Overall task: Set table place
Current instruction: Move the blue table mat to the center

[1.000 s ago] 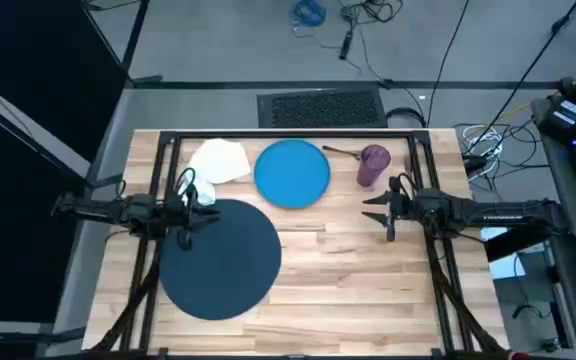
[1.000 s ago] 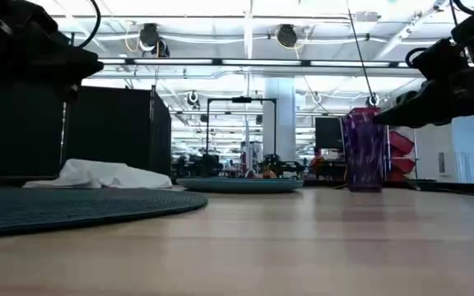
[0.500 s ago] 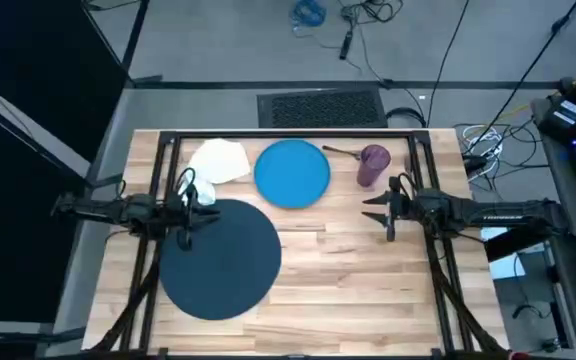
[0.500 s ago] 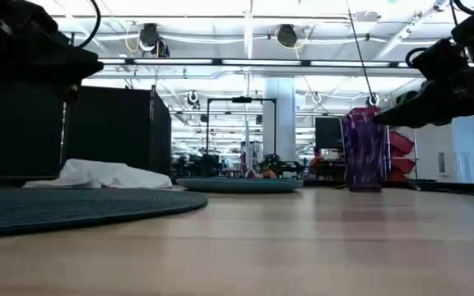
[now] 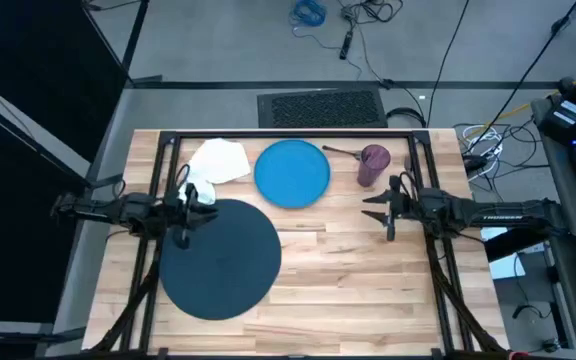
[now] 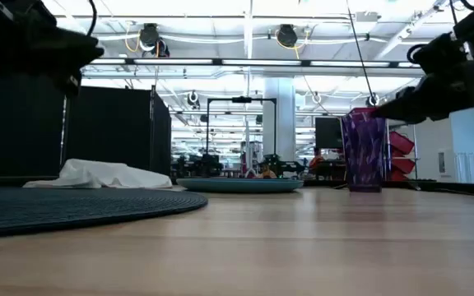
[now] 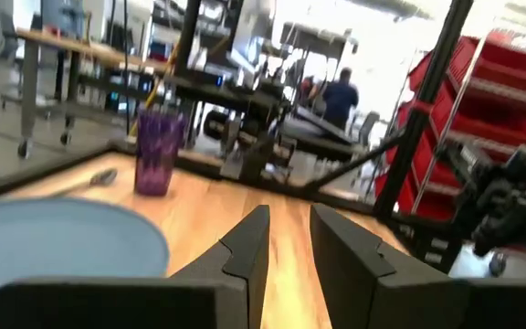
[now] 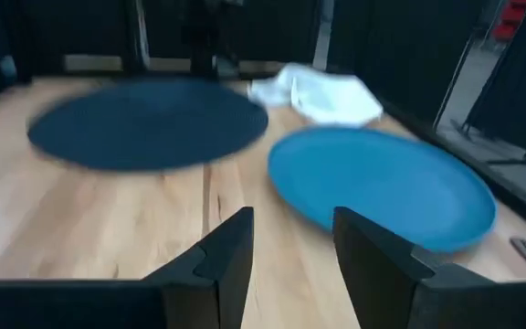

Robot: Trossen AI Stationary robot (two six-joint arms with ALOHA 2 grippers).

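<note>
The dark navy mat (image 5: 218,258) lies flat on the table's (image 5: 368,290) near left part. At the far side, from left to right, are the crumpled white napkin (image 5: 218,160), the blue plate (image 5: 292,174), a metal spoon (image 5: 340,152) and the upright purple cup (image 5: 373,165). My left gripper (image 5: 186,210) hovers open over the mat's far left rim, pointing toward the table's right. Near the cup, on its near side, my right gripper (image 5: 380,214) hovers open, pointing toward the table's left. Both hold nothing. Fork and knife do not show.
A black metal frame (image 5: 288,134) edges the table, with struts running under both arms. Bare wood lies across the near right part of the table. A person (image 7: 341,91) stands far off in the room beyond the table's right side.
Both grippers have risen a little above the table, as the low view shows. No object has moved.
</note>
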